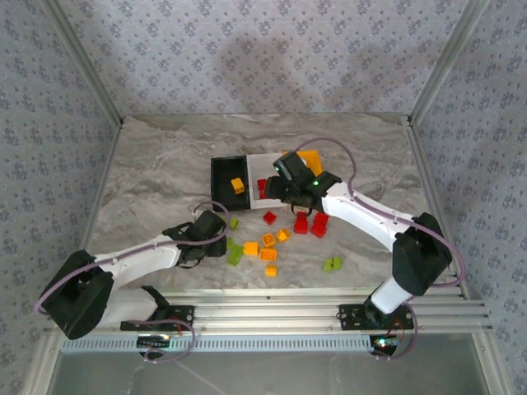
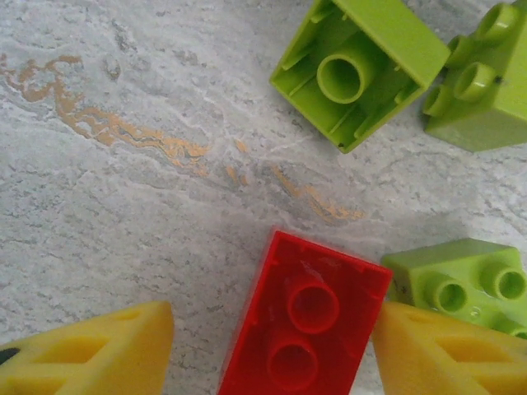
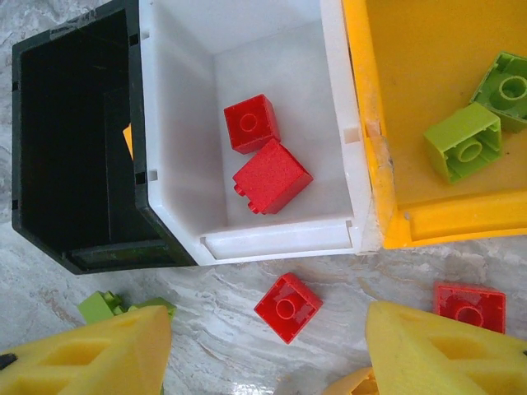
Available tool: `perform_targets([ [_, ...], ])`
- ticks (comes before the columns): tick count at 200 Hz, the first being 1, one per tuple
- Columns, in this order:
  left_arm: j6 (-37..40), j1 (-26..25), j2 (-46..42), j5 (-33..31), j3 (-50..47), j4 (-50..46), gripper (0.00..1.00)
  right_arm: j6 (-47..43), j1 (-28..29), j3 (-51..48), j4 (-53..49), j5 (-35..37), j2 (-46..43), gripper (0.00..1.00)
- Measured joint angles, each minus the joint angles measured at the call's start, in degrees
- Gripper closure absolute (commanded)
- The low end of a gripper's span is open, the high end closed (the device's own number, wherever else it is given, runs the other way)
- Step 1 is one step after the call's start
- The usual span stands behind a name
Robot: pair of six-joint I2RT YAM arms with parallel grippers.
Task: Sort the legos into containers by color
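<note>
Red lego (image 2: 306, 325) between left fingers (image 2: 90, 354)

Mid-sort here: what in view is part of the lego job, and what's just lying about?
Job:
red bricks, yellow-orange bricks, lime green bricks
black bin, white bin, orange-yellow bin
left gripper and right gripper, both open

Lying about:
no stray items that I can see, just the marble table, aluminium frame and patterned walls
</note>
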Motion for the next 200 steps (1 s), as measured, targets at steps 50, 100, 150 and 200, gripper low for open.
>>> perform_targets([
  [50,0.0,0.0,3.0,-0.4,0.7,0.2,0.61,0.5,-0.2,-1.4,0.8,0.5,-1.6,0.34],
  [100,0.2,0.0,1.5,0.3,1.2,0.0,0.73,1.3,-0.9,-6.4,0.9,0.8,-5.3,0.34],
  [150,0.5,-3.0,-2.8,2.2,9.5,-3.8,0.74,2.8,-2.5,-14.6,1.6,1.6,-13.6,0.34],
  [200,2.8,-4.7,8.1,5.3,28.7,-1.8,0.75,4.1,-4.2,-23.0,1.2,2.3,-20.7,0.34],
])
